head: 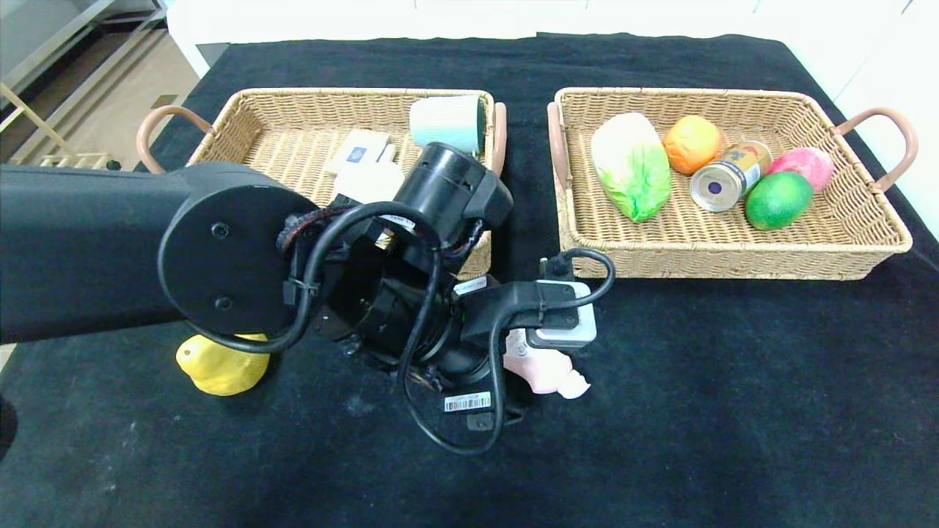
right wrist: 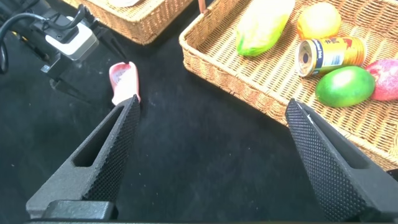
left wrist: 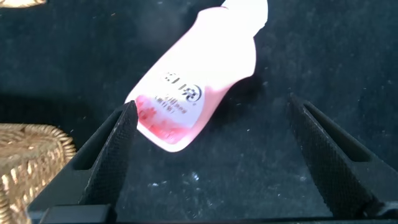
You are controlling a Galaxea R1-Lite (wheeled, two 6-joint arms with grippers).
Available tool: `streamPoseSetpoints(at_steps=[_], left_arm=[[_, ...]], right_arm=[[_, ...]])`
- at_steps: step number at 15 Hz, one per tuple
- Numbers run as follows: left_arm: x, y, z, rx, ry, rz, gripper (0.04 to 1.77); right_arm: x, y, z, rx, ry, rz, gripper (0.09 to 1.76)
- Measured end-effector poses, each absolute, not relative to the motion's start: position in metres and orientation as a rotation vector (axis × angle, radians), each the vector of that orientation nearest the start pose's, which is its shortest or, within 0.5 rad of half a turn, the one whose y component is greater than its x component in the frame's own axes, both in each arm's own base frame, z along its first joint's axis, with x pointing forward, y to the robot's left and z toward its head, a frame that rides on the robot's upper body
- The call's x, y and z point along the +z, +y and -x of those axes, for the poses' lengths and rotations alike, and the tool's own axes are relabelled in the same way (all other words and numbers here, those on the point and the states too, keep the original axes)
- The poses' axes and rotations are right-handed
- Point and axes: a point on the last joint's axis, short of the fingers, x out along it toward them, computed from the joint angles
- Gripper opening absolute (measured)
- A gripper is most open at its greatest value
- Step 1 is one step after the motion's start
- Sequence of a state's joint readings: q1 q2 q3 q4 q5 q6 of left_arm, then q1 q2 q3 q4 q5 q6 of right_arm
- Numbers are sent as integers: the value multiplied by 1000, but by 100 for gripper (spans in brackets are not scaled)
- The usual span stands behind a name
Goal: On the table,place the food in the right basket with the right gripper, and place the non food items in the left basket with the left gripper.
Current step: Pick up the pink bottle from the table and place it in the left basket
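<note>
A: Which step is this?

B: The left gripper (left wrist: 208, 162), fingers spread wide, hangs over the pink squeeze bottle with white cap (left wrist: 196, 81), lying on the black-draped table (head: 733, 403) near the left tan wicker basket (head: 293, 139). Nothing held.

A: Next?

B: Probably descend, straddle, close. It lies on its side, cap pointing near-right, base against one finger.

A: The right gripper (right wrist: 211, 155)?

B: Spread, empty.

The left arm (head: 110, 249) reaches across the black table (head: 733, 411) in front of the left basket (head: 293, 132), its wrist above the pink bottle (head: 546, 374), which lies on the cloth. A yellow pear (head: 216, 367) sits beside the arm. The left basket holds a pale cup (head: 447, 123) and white boxes (head: 359, 154). The right basket (head: 843, 249) holds cabbage (head: 631, 165), orange (head: 691, 143), can (head: 730, 176), a green fruit (head: 779, 199) and a pink one (head: 805, 165).
</note>
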State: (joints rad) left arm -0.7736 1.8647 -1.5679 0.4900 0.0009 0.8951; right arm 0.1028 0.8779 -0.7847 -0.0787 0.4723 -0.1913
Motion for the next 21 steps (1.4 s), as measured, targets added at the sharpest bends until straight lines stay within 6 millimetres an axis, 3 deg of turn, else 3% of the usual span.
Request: streamPoseSetpoints(at_steps=[6, 14, 18, 21], left_arm=[[231, -256, -255, -1056, 361, -1136, 172], [224, -257, -255, -1073, 401, -1150, 172], [224, -257, -255, -1073, 400, -1151, 109], [224, -257, -255, -1072, 401, -1152, 85]], right_arm=[[286, 20, -88, 578, -32, 183, 171], [285, 21, -89, 589, -32, 183, 171], [285, 21, -90, 590, -28, 183, 171], [285, 21, -90, 591, -27, 182, 171]])
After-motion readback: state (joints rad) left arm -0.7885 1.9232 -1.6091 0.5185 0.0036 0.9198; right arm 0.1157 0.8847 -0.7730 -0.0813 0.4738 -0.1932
